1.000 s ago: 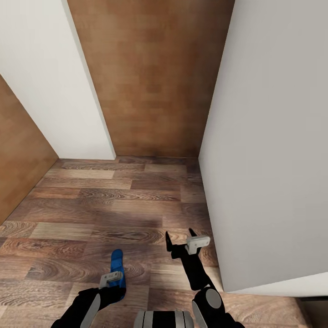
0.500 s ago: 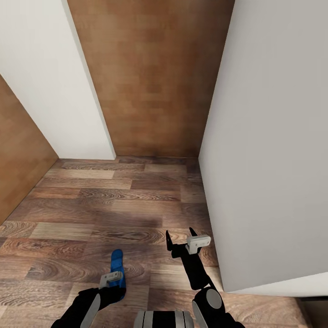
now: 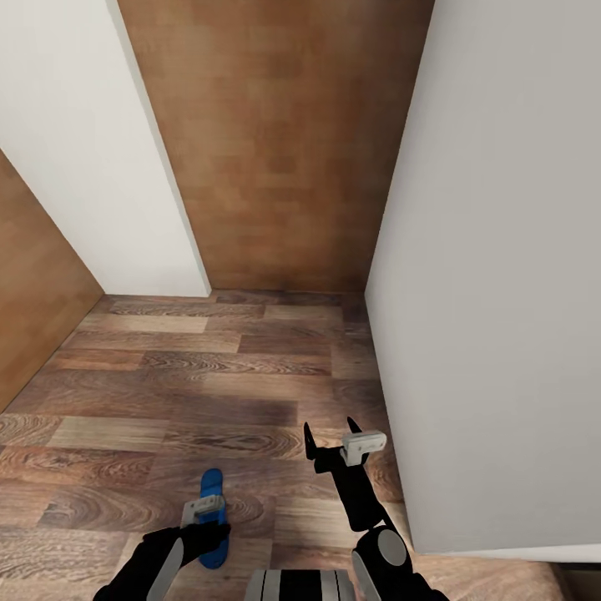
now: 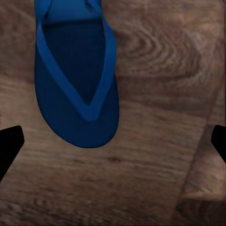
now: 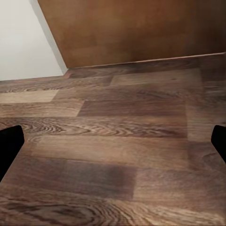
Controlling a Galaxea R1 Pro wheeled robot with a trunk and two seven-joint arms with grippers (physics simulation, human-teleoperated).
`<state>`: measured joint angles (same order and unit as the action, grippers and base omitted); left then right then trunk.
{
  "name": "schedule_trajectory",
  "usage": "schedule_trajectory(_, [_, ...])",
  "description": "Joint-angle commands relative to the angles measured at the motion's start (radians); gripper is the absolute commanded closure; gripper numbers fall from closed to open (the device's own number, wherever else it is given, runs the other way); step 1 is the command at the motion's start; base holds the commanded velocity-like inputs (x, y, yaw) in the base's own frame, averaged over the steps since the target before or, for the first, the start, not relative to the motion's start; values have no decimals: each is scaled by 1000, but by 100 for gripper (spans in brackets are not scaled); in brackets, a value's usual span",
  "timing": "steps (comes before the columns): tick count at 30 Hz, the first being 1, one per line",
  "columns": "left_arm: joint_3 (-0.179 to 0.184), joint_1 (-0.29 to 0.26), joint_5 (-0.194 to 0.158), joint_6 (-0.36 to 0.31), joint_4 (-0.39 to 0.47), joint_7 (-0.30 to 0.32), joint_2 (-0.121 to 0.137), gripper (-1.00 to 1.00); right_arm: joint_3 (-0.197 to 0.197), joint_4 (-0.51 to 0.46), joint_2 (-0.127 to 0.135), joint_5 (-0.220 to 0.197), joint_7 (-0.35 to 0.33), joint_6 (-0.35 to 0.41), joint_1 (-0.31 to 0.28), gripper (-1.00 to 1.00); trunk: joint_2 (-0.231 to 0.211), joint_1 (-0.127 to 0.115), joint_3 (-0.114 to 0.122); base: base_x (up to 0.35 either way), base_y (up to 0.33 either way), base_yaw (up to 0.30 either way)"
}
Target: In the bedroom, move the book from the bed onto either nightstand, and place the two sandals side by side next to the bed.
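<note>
So far little looks settled: one sandal (image 3: 212,517) lies on the floor (image 3: 250,376) under the wide-open, empty left hand (image 4: 113,141); right hand (image 3: 332,441) open, probably empty too.

Light is even and soft, with no glare. A faint dark shadow band crosses the floor (image 3: 234,401) in the head view and again in the right wrist view. Walls (image 3: 501,250) render flat and bright. The left wrist view is soft and blurred, the sandal (image 4: 77,89) dim.
</note>
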<state>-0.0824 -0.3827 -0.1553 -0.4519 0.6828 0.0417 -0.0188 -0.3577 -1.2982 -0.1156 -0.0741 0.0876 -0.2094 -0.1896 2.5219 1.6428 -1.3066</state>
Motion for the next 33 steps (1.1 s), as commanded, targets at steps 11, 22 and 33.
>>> schedule_trajectory(11, [-5, 0, -3, 19, 1, 4, -1, -100, -4, 0, 1, -8, 5, -4, -1, -100, 0, 0, -1, 106, 0, 0])
schedule_trajectory(22, [-6, 0, -3, 20, 1, 4, 0, -100, -4, 0, 0, -7, 5, -4, -1, -100, 0, 0, -1, 141, 0, 0])
schedule_trajectory(33, [-7, 0, -3, 20, 1, 4, 0, -100, -5, 0, 1, -7, 6, -4, -1, -100, 0, 0, -1, 3, 0, 0])
